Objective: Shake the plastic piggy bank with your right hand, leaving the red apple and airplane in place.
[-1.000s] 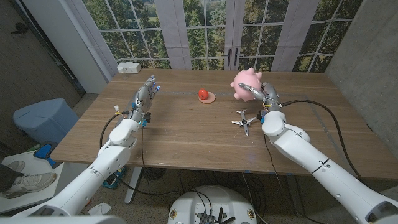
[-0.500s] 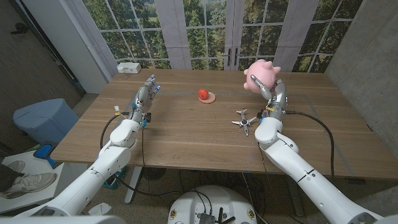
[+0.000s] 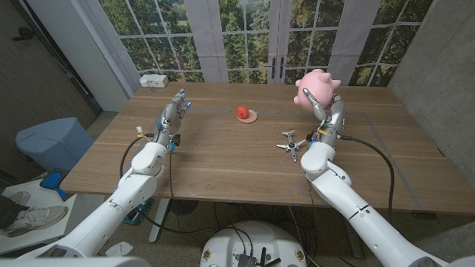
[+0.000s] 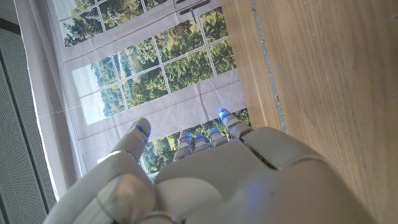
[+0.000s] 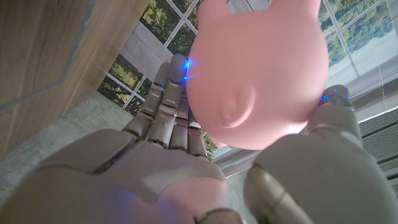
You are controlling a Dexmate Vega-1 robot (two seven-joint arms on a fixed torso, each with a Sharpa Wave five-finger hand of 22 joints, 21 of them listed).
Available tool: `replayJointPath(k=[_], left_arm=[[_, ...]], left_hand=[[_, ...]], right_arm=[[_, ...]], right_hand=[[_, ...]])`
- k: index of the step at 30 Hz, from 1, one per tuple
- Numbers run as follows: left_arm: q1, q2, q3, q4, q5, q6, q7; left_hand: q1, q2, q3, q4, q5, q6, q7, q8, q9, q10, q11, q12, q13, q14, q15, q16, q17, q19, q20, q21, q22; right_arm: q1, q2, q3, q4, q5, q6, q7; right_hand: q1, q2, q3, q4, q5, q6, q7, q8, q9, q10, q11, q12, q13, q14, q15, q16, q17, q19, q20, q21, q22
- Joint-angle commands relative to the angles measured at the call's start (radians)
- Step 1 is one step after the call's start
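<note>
Your right hand [image 3: 325, 111] grips the pink piggy bank [image 3: 314, 87] aloft at upper right, clear of the counter [image 3: 223, 159] so it can shake freely, while apple [image 3: 243, 112] and airplane [image 3: 289, 144] sit undisturbed below; your left hand [image 3: 171, 119] waits empty, fingers [image 4: 186, 140] extended.

**The robot's white arms and grey hands**

Two long arms are showing, made of smooth, round white shells joined one after another. A thin black cable is running along the outside of each arm. The left hand [image 3: 171, 115] is looking grey and silvery, with small blue bits near the wrist. The right hand [image 3: 327, 115] is looking grey too, with dark parts at the wrist. Up close, the backs of both hands are showing pale grey, smooth plates. The fingers [image 5: 166, 106] are built from short grey blocks, and tiny blue lights are glowing at the fingertips [image 4: 222, 114].
</note>
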Motion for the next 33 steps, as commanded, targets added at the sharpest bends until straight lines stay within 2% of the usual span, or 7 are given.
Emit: replayJointPath(k=[1, 4, 10, 13, 23, 28, 33], left_arm=[[-0.004, -0.003, 0.001, 0.007, -0.001, -0.002, -0.003], [-0.006, -0.004, 0.003, 0.009, -0.001, -0.002, -0.005], [-0.009, -0.005, 0.004, 0.011, 0.0, -0.001, -0.006], [-0.01, -0.005, 0.005, 0.011, 0.0, 0.001, -0.005], [-0.004, 0.0, 0.004, -0.002, 0.002, 0.006, 0.002], [-0.004, 0.0, 0.004, -0.005, 0.001, 0.007, -0.001], [-0.002, 0.001, 0.005, -0.011, 0.003, 0.007, 0.001]], left_hand=[[0.008, 0.045, 0.003, -0.001, 0.001, 0.0, 0.003, 0.004, 0.005, 0.001, 0.004, 0.004, 0.005, 0.002, -0.027, 0.001, 0.005, 0.004, -0.035, 0.0, 0.005], [0.008, 0.045, 0.003, -0.001, 0.001, 0.0, 0.003, 0.005, 0.005, 0.001, 0.003, 0.004, 0.005, 0.002, -0.027, 0.001, 0.005, 0.004, -0.035, 0.0, 0.005], [0.008, 0.045, 0.003, -0.001, 0.001, 0.0, 0.002, 0.004, 0.005, 0.002, 0.002, 0.004, 0.005, 0.003, -0.027, 0.001, 0.005, 0.004, -0.034, 0.0, 0.005], [0.008, 0.045, 0.003, -0.001, 0.001, 0.0, 0.002, 0.005, 0.005, 0.001, 0.004, 0.004, 0.005, 0.003, -0.027, 0.001, 0.005, 0.005, -0.035, 0.0, 0.005], [0.008, 0.044, 0.003, -0.001, 0.001, 0.0, 0.003, 0.005, 0.005, 0.002, 0.004, 0.004, 0.005, 0.003, -0.027, 0.001, 0.005, 0.004, -0.034, 0.0, 0.005], [0.008, 0.044, 0.003, -0.001, 0.001, 0.001, 0.003, 0.005, 0.005, 0.002, 0.003, 0.004, 0.005, 0.003, -0.027, 0.001, 0.005, 0.004, -0.034, 0.0, 0.005], [0.008, 0.044, 0.003, -0.002, 0.001, 0.001, 0.003, 0.005, 0.005, 0.002, 0.003, 0.004, 0.005, 0.003, -0.026, 0.001, 0.005, 0.005, -0.035, 0.0, 0.005]], right_arm=[[-0.005, -0.034, 0.003, -0.022, -0.003, -0.017, 0.082], [-0.006, -0.068, 0.0, -0.049, 0.004, -0.05, 0.14], [0.003, -0.164, -0.006, -0.124, 0.052, -0.147, 0.319], [0.022, -0.208, -0.014, -0.167, 0.082, -0.235, 0.411], [0.101, -0.314, -0.048, -0.251, 0.185, -0.449, 0.627], [0.137, -0.342, -0.075, -0.275, 0.205, -0.526, 0.66], [0.134, -0.35, -0.077, -0.281, 0.214, -0.523, 0.637]], right_hand=[[0.409, 0.397, 0.08, 0.014, 0.006, 0.436, -0.288, 0.004, 0.061, 0.348, -0.343, 0.008, 0.168, 0.06, -0.188, 0.005, 0.001, -0.005, -0.047, 0.006, 0.0], [0.409, 0.397, 0.08, 0.014, 0.006, 0.435, -0.289, 0.004, 0.062, 0.346, -0.342, 0.005, 0.165, 0.059, -0.189, 0.004, 0.0, -0.006, -0.05, 0.007, 0.0], [0.408, 0.397, 0.081, 0.014, 0.007, 0.439, -0.293, 0.002, 0.058, 0.35, -0.343, 0.004, 0.162, 0.057, -0.189, 0.001, -0.001, -0.005, -0.053, 0.008, 0.0], [0.409, 0.396, 0.081, 0.013, 0.007, 0.443, -0.292, 0.001, 0.055, 0.354, -0.341, 0.001, 0.156, 0.06, -0.19, 0.002, 0.0, -0.002, -0.054, 0.009, 0.0], [0.412, 0.393, 0.081, 0.012, 0.008, 0.442, -0.289, -0.001, 0.055, 0.352, -0.336, 0.004, 0.165, 0.062, -0.19, 0.001, 0.0, -0.004, -0.053, 0.011, 0.0], [0.413, 0.393, 0.082, 0.012, 0.008, 0.441, -0.29, -0.002, 0.055, 0.349, -0.335, 0.004, 0.17, 0.061, -0.19, -0.001, 0.0, -0.002, -0.052, 0.013, 0.0], [0.412, 0.393, 0.081, 0.013, 0.008, 0.439, -0.292, -0.004, 0.057, 0.345, -0.335, 0.002, 0.171, 0.058, -0.19, -0.003, 0.0, -0.005, -0.053, 0.013, 0.0]])
